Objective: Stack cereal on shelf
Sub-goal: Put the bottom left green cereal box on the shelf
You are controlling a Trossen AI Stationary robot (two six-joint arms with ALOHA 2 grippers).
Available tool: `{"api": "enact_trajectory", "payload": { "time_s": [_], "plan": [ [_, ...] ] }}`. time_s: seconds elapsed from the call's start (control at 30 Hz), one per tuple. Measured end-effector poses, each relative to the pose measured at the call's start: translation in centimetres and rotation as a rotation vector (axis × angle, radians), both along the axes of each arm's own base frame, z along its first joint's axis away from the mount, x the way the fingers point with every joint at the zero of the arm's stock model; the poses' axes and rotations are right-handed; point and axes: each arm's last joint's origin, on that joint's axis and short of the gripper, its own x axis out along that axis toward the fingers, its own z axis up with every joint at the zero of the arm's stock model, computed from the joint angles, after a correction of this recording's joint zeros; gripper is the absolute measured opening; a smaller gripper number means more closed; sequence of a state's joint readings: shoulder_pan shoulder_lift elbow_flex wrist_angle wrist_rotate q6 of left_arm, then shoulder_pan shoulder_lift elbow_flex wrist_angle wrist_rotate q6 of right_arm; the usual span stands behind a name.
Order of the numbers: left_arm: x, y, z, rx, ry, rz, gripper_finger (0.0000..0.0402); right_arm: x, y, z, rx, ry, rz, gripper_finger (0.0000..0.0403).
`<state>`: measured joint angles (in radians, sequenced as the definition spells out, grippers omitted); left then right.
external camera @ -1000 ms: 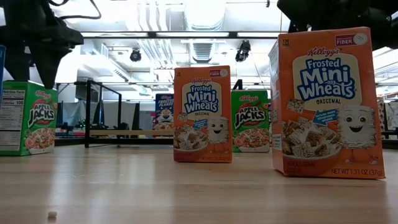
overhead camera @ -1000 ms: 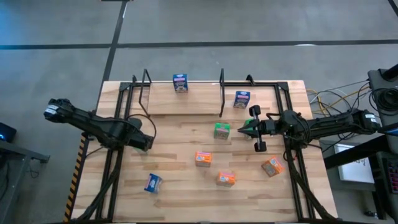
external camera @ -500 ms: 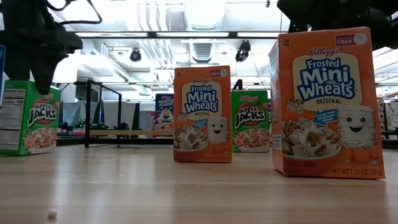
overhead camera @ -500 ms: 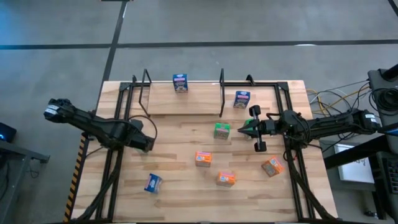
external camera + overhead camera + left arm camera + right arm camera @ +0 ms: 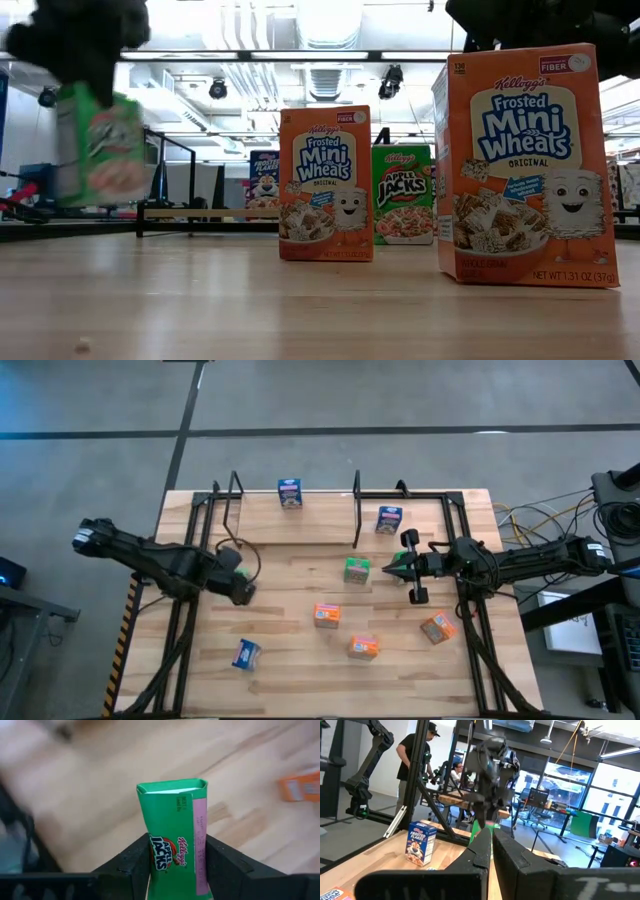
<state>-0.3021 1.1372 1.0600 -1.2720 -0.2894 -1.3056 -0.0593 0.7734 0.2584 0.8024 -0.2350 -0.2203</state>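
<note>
The left hand [image 5: 175, 865] clamps the small green cardboard cereal box [image 5: 176, 837] by its broad faces, clear of the table [image 5: 290, 565] near the wire-bracketed wooden shelf [image 5: 295, 520]; light and crushable, it likely needs modest pressure; the right hand [image 5: 392, 569] waits closed.

one box [image 5: 290, 493] on the shelf [image 5: 295, 510], others across the table [image 5: 290, 620]
</note>
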Motion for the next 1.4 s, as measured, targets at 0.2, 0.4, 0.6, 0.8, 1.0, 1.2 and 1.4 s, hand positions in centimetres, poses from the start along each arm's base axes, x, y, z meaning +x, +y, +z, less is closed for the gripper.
{"api": "enact_trajectory", "payload": {
  "time_s": [0.2, 0.4, 0.6, 0.8, 1.0, 1.2, 1.4],
  "plan": [
    [2.5, 0.1, 3.9, 0.228, -0.041, -0.281, 0.0144, 0.0, 0.0, 0.0, 0.012, 0.006, 0.002, 0.0009],
    [5.1, 0.1, 6.2, 0.389, 0.051, -0.712, 0.0144, 0.0, 0.0, -0.1, 0.012, 0.015, 0.002, 0.0009],
    [6.8, 2.7, 6.4, 0.464, 0.177, -0.865, 0.0144, 0.0, 0.0, -0.2, 0.019, 0.021, 0.003, 0.0009],
    [7.1, 7.4, 5.4, 0.42, 0.273, -0.872, 0.0144, 0.1, 0.0, -0.4, 0.021, 0.043, 0.003, 0.0009],
    [6.1, 10.6, 5.0, 0.371, 0.361, -0.9, 0.0144, 0.0, 0.0, -0.3, -0.028, 0.021, -0.006, 0.0009],
    [5.5, 12.3, 4.8, 0.377, 0.401, -0.928, 0.0144, 0.1, 0.0, 0.6, -0.057, -0.032, -0.012, 0.0009],
    [5.5, 13.5, 4.8, 0.404, 0.396, -0.921, 0.0144, 0.5, 0.0, 1.9, -0.074, -0.044, -0.017, 0.0009]
  ]
}}
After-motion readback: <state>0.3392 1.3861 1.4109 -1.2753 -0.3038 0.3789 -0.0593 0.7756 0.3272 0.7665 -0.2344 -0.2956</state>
